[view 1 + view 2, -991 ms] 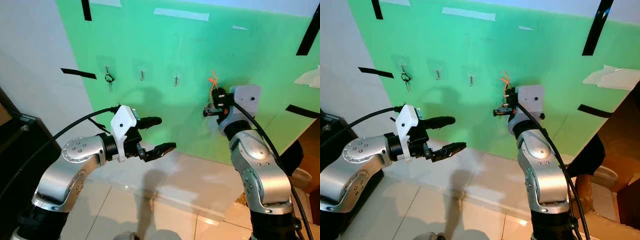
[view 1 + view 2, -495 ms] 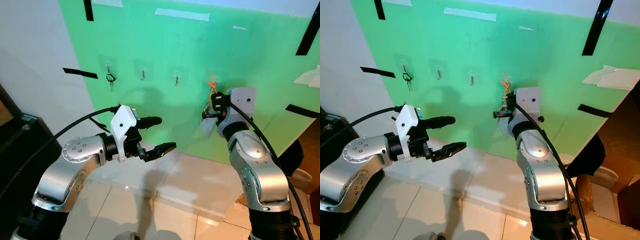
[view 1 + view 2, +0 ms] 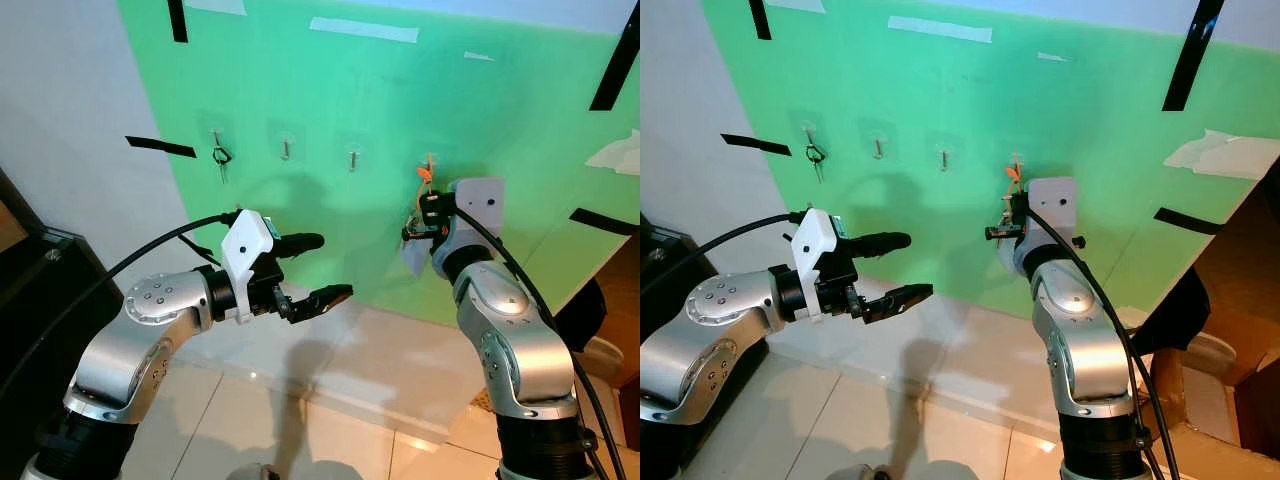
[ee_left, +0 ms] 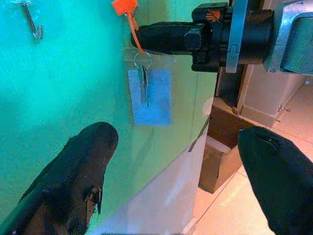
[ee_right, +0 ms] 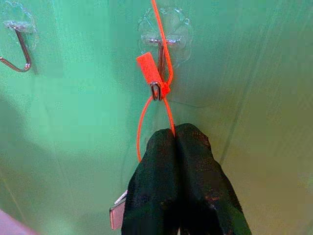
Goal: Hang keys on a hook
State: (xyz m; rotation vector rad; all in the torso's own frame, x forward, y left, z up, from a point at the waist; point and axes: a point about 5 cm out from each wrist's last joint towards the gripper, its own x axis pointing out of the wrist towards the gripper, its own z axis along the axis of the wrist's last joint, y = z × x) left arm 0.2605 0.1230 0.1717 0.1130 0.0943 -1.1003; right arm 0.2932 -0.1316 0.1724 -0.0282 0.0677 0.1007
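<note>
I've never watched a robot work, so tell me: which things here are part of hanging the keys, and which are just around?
Part of the job:
- right tool, shut on the orange loop
- keys dangling from that loop
- hook the loop is at

Just around:
- left tool, open and held off the wall
- two bare hooks
- far hook with another key
- black tape strips

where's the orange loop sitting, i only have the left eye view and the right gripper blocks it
Observer: The orange cord runs over the steel hook, and the right gripper is pinched shut on it just below.
Operator: is the key hanging free
Observer: The key hangs on its ring below the cord, in front of a pale blue tag.
Operator: and the left arm
Observer: The left gripper is open, out in front of the green board, holding nothing.
</note>
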